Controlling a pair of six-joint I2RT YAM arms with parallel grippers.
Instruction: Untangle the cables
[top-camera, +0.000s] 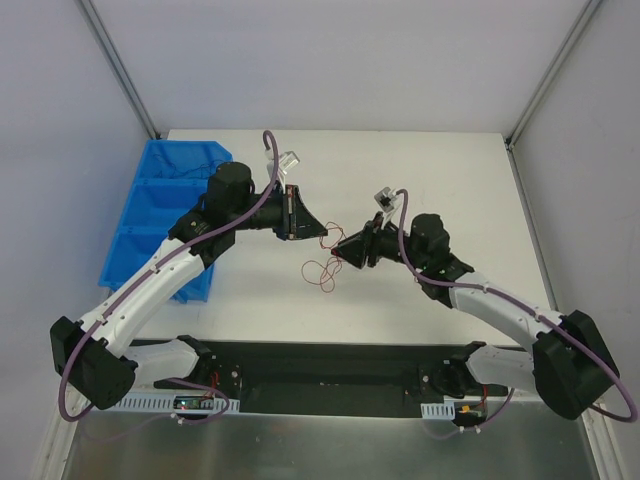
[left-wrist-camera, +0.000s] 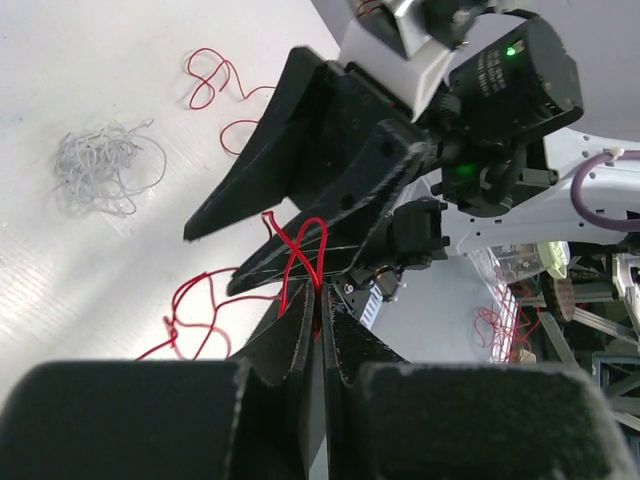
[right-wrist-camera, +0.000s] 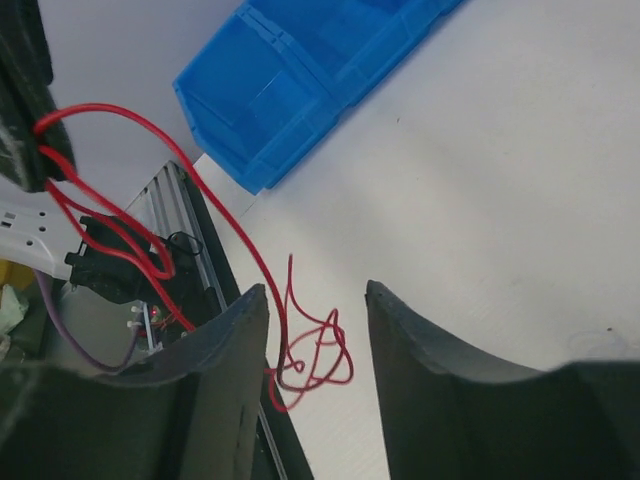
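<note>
A thin red wire (left-wrist-camera: 300, 250) is pinched in my left gripper (left-wrist-camera: 320, 303), which is shut on it above the table. The wire runs from it past my right gripper (right-wrist-camera: 315, 293), which is open, with red loops (right-wrist-camera: 318, 352) hanging between its fingers, untouched by the pads. In the top view the left gripper (top-camera: 318, 230) and right gripper (top-camera: 338, 250) are tip to tip at mid-table, with red loops (top-camera: 320, 273) lying below them. A pale grey wire clump (left-wrist-camera: 105, 168) lies apart on the table. No dark wire shows.
A blue bin (top-camera: 155, 215) with several compartments stands at the table's left edge, under my left arm; it also shows in the right wrist view (right-wrist-camera: 300, 80). The black base rail (top-camera: 330, 365) runs along the near edge. More red loops (left-wrist-camera: 215, 80) lie on the white table.
</note>
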